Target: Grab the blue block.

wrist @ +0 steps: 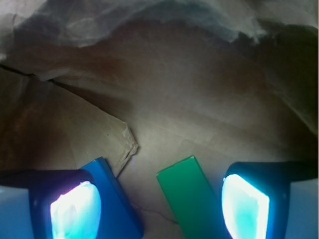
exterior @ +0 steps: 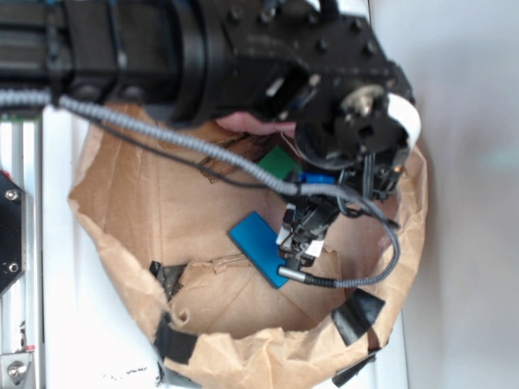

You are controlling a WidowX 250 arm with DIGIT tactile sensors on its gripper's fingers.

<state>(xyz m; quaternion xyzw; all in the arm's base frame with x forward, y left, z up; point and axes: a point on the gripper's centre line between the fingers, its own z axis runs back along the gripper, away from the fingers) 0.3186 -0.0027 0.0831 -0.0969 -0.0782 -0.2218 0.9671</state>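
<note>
Approach step: gripper (wrist: 159, 204) spread wide over green block (wrist: 189, 196), needs shift toward blue block (wrist: 112, 196) by left finger.

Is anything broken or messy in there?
Yes, the brown paper bag is torn open and crumpled, with black tape patching its ragged rim. The blue block and green block lie loose and crooked on the paper. The open gripper looks fine.
</note>
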